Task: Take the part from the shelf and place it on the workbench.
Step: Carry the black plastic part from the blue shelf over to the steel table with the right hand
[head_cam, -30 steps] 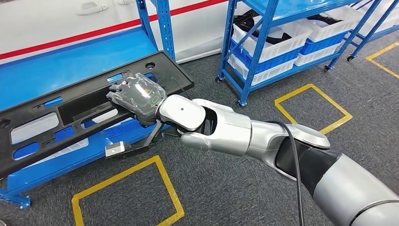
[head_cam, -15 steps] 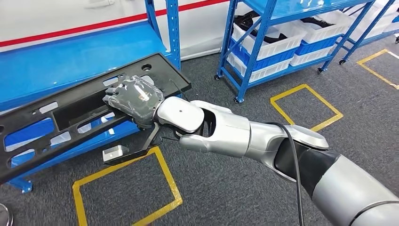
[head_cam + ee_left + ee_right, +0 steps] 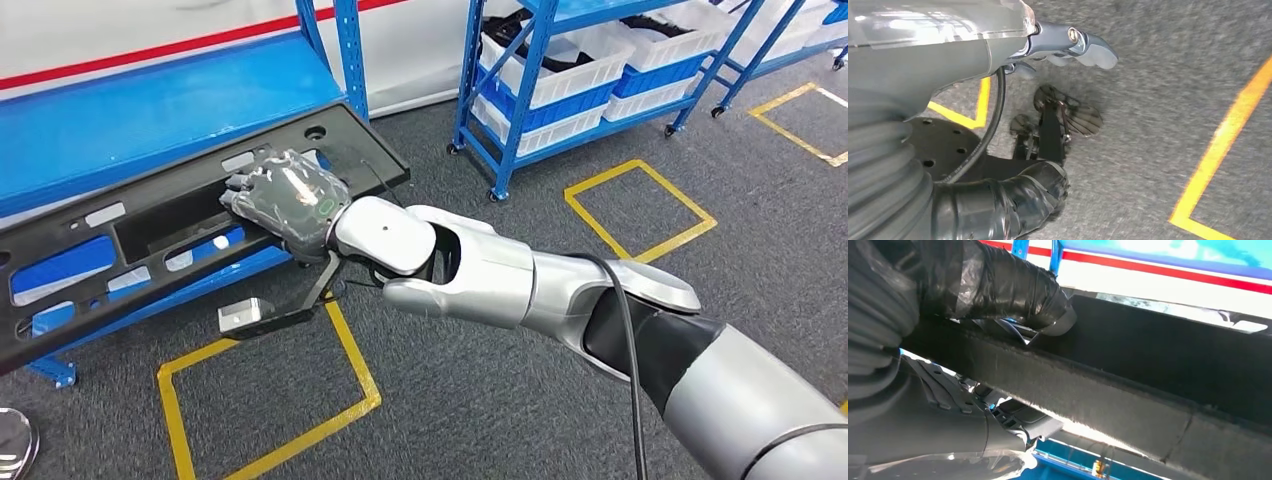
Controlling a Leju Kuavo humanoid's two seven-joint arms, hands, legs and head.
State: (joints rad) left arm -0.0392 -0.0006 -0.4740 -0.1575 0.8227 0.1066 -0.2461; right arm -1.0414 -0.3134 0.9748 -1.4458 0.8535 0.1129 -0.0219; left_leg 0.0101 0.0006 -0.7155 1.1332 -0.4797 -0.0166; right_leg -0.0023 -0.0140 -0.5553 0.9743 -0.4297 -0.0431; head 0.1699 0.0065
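The right hand (image 3: pixel 288 203) grips the long black part (image 3: pixel 150 235), which slants over the blue shelf (image 3: pixel 130 125); the left hand is empty.

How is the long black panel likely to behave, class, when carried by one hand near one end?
The black panel looks rigid, staying straight though the right hand grips one end. It probably sags or twists a little: it's long, thin, full of cutouts. Likely light, yet unbalanced.
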